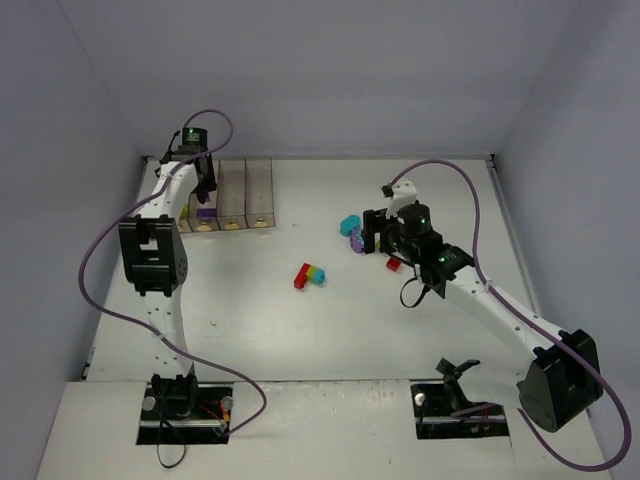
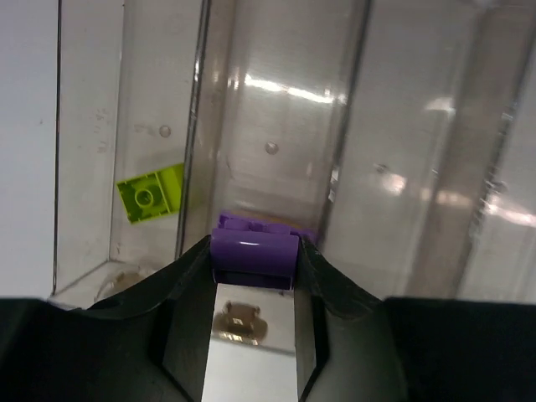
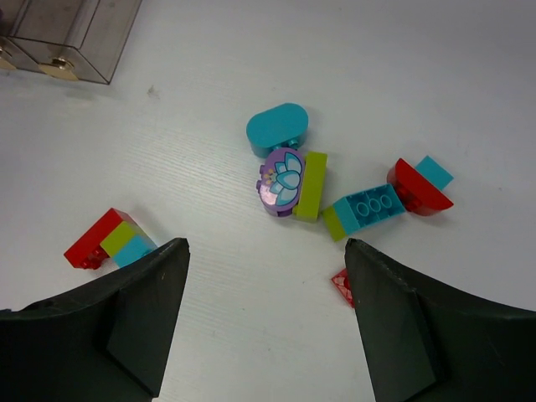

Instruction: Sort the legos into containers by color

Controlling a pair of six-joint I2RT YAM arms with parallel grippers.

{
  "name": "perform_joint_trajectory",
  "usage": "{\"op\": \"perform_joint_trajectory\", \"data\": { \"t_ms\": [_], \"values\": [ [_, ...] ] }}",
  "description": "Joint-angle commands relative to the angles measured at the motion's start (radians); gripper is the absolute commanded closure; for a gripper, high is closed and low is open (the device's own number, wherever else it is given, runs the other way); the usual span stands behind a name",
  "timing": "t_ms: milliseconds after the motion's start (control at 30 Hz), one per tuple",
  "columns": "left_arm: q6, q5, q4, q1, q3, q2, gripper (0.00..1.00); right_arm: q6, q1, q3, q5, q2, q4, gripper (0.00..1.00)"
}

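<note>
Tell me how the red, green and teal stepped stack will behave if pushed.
The stepped stack looks like stiff plastic, so it should slide, not bend. Lying flat on the smooth table, it probably won't roll. Its joined coloured pieces might separate under an off-centre push.

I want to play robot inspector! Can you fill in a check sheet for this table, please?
Surface: white table.
Job's things: purple brick held at the containers; lime green brick in one bin; loose legos on the table, a red-green-teal clump apart.
Clutter: nothing seen.
Grippers: left fingers shut on the purple brick; right fingers open, holding nothing.
Cables: two purple cables loop above the table.
Surroundings: plain walls on three sides.
</note>
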Motion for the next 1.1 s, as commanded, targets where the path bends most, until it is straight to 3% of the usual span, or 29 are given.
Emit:
{"op": "perform_joint_trajectory", "data": {
  "t_ms": [0, 67, 433, 667, 867, 1067],
  "values": [
    [0.036, -0.046, -0.007, 0.035, 0.126, 0.024, 0.86, 0.014, -0.007, -0.007, 0.031, -0.019, 0.008, 0.28],
    [0.041, -0.041, -0.005, 0.036, 0.148, 0.058, 0.82, 0.019, -0.010, -0.016, 0.032, -0.021, 0.003, 0.28],
    [0.024, 0.016, -0.001, 0.036, 0.143, 0.021, 0.32, 0.092, -0.068, -0.053, 0.048, 0.036, -0.052, 0.29],
    [-0.010, 0.051, -0.037, -0.003, 0.109, -0.129, 0.25, 0.267, -0.167, -0.065, 0.104, 0.146, -0.115, 0.31],
    [-0.018, 0.057, -0.083, -0.138, 0.022, -0.247, 0.25, 0.356, -0.171, -0.039, 0.098, 0.277, -0.115, 0.32],
    [-0.059, 0.083, -0.091, -0.273, -0.131, -0.351, 0.25, 0.473, -0.168, -0.009, 0.104, 0.369, -0.117, 0.42]
  ]
}}
